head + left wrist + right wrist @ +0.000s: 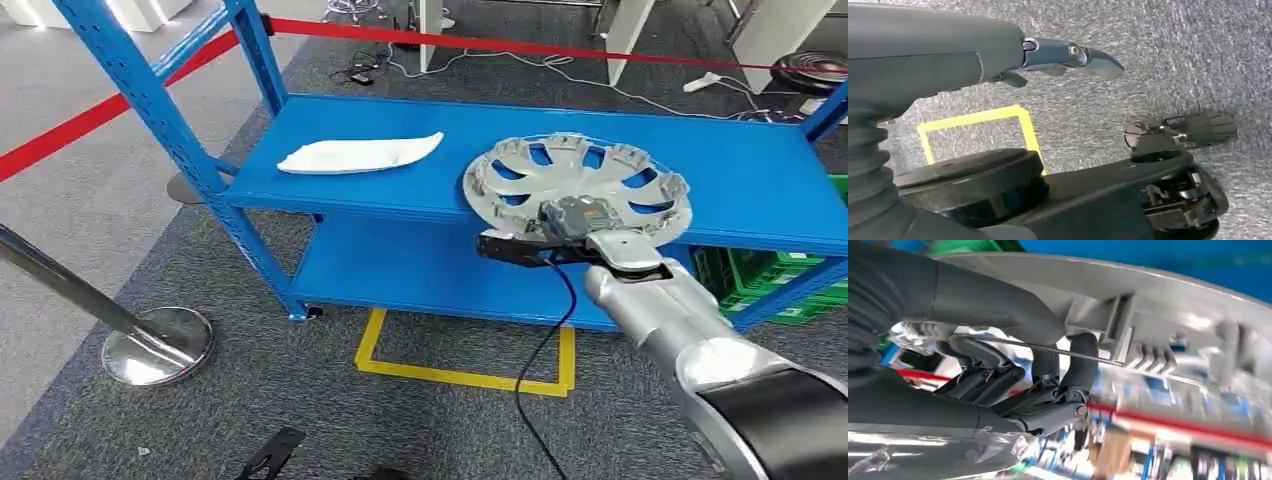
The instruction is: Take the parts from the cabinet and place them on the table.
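A silver wheel cover [580,185] lies inner side up on the top board of the blue cabinet rack [760,170], its near rim sticking out over the front edge. My right hand [570,222] grips that near rim. In the right wrist view the thumb lies over the wheel cover [1158,300] and the dark fingers [1078,365] curl under it. A flat white part [360,153] lies on the same board, to the left. My left hand [998,60] hangs over the grey carpet with a finger stretched out and nothing in it.
Red barrier tape [500,42] runs behind the rack, and a chrome stanchion base [155,345] stands at the left. A yellow floor mark [465,375] lies in front of the rack. A green crate [770,275] sits under the right end. A black cable [545,340] hangs from my right arm.
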